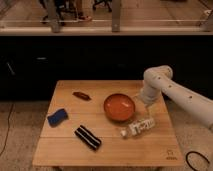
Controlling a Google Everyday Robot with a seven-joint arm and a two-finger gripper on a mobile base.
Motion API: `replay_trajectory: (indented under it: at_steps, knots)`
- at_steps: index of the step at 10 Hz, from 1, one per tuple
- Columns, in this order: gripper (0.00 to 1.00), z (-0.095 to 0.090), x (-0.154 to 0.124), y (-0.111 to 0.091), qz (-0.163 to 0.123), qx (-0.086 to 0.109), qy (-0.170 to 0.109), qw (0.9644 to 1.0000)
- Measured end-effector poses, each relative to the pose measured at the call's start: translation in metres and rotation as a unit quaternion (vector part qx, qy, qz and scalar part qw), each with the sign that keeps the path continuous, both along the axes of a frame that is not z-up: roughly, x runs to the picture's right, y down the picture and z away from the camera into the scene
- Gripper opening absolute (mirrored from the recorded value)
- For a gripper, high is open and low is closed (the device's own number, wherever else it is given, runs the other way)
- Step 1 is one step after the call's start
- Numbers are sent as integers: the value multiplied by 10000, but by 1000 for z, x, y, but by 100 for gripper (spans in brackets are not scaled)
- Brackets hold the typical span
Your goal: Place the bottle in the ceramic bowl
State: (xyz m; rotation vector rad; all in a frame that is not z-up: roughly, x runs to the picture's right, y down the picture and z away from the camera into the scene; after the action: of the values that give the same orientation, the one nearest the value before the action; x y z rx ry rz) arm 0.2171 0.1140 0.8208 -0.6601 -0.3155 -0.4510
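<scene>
The orange-red ceramic bowl [120,107] sits on the wooden table [65,150], right of centre. The small clear bottle [139,127] with a white label lies on its side on the table, just in front of and to the right of the bowl, cap pointing left. My gripper [146,112] hangs from the white arm [159,80] at the bowl's right edge, just above and behind the bottle. It holds nothing that I can see.
A blue sponge [57,117] lies at the table's left. A dark striped packet [87,137] lies front centre. A small reddish-brown object [81,95] lies behind, left of the bowl. A dark counter wall stands behind the table.
</scene>
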Motion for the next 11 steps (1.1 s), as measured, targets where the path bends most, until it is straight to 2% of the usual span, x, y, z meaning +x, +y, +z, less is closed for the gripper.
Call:
replay_trajectory:
  at_steps: [2,7,9,11]
  knots:
    - [80,2,-2,11,244,-126,0,9996]
    - [80,-21,0,32,779,-431,202,9958]
    - [80,-16,-3,44,862,-576,190,9944]
    - [80,-6,-8,53,904,-579,171,9941]
